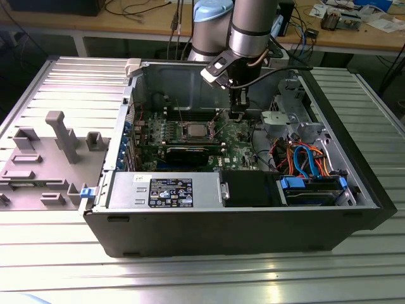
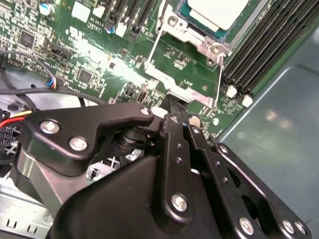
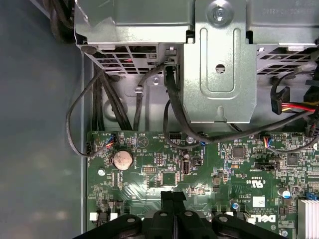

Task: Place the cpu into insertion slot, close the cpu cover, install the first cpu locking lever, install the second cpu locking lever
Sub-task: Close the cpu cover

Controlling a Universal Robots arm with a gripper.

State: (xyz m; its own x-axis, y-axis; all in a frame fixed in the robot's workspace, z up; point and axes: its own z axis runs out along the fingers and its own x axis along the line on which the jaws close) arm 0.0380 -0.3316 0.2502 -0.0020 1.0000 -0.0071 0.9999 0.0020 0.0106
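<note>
**CPU seated, cover up, tool at its free edge**

Risks first. The cpu cover (image 2: pixel 174 82) stands tilted up off the insertion slot (image 2: pixel 199 40), with its free edge toward the tool (image 2: pixel 173 102). It's a thin, springy frame. If the tip bears on it off-centre, I'd expect the tip to skid off onto the small parts of the motherboard (image 2: pixel 89 50) just beneath.

The cpu (image 2: pixel 217 10) lies in the slot and looks level, but I can't confirm it is fully down. If it isn't, a cover pressed onto it could cock the chip and damage the contacts.

Black cables (image 3: pixel 172 99) run close by inside the case (image 1: pixel 253 234), so a snag on the arm is possible.

Tool: the fingers (image 2: pixel 174 129) are pressed together, with no gap in both wrist views and nothing between them. The tip sits at the cover's free edge, touching or just shy; I can't tell which. In the exterior view the tool hangs just to the exterior view's right of the cpu, and the case sits on the worktop (image 1: pixel 190 278).
</note>
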